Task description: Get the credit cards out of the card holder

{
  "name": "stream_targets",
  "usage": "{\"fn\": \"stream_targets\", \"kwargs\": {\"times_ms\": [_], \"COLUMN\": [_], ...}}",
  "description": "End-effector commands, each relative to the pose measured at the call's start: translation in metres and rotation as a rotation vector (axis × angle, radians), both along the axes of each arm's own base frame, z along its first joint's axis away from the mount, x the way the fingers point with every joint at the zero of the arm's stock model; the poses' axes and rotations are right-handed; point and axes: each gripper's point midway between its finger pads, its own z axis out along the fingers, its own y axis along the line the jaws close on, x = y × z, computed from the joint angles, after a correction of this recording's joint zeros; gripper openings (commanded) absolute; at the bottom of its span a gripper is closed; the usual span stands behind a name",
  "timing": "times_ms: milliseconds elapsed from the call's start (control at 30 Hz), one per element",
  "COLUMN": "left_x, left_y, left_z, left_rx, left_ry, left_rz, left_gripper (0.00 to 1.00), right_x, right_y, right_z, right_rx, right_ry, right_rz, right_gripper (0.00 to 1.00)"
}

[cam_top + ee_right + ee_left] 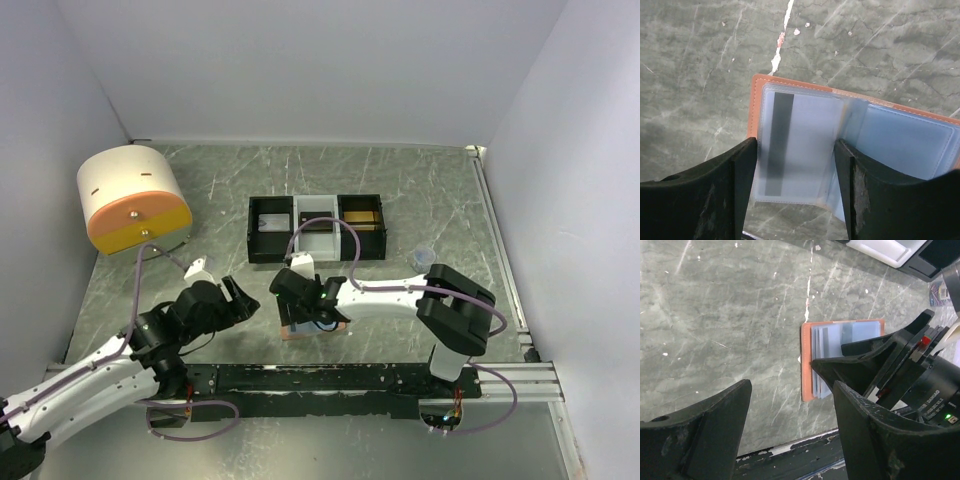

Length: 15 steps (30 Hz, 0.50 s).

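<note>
Evidently the card holder (pixel 900 135) has been laid open and flat on the table (pixel 420 180) so its clear sleeves face up; it sits close to the near edge, in front of the black-and-white tray (pixel 250 230) and well apart from it. The right gripper (pixel 795 150) hangs directly over it with its claw spread, one finger on each side of the left-hand leaf, which reads as lining up for a pinch rather than a grip already made. The left gripper (pixel 790 390) hovers just to the left of the holder, its claw also spread wide and holding nothing, probably ready to pin the cover down. The holder shows a salmon-orange stitched border around pale blue lining, with cloudy plastic pockets fanned slightly. Through the nearest pocket a card (pixel 775 150) shows its dark stripe, fully seated, so no card looks to be out yet
</note>
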Motion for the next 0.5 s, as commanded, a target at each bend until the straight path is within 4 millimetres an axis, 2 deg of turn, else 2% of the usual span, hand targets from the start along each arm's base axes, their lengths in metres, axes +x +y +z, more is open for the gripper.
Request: {"fn": "stream_targets", "kwargs": {"times_ms": [0,300,467], "left_x": [0.003,0.004,0.005], "left_y": [-0.018,-0.035,-0.035], "left_z": [0.015,0.009,0.009], "left_rx": [-0.043,-0.042,-0.048], "left_ry": [-0.038,-0.017,-0.014], "left_rz": [-0.069,-0.132,-0.122], "left_gripper": [0.78,0.78,0.77], "right_x": [-0.017,-0.017,-0.011], "right_y": [0.001,-0.010,-0.019], "right_z": [-0.020,-0.026,-0.029], "right_rx": [0.072,0.061,0.000], "right_ry": [0.121,0.141,0.116], "right_rz": [0.038,0.016,-0.022], "right_gripper": [0.63,0.64,0.65]}}
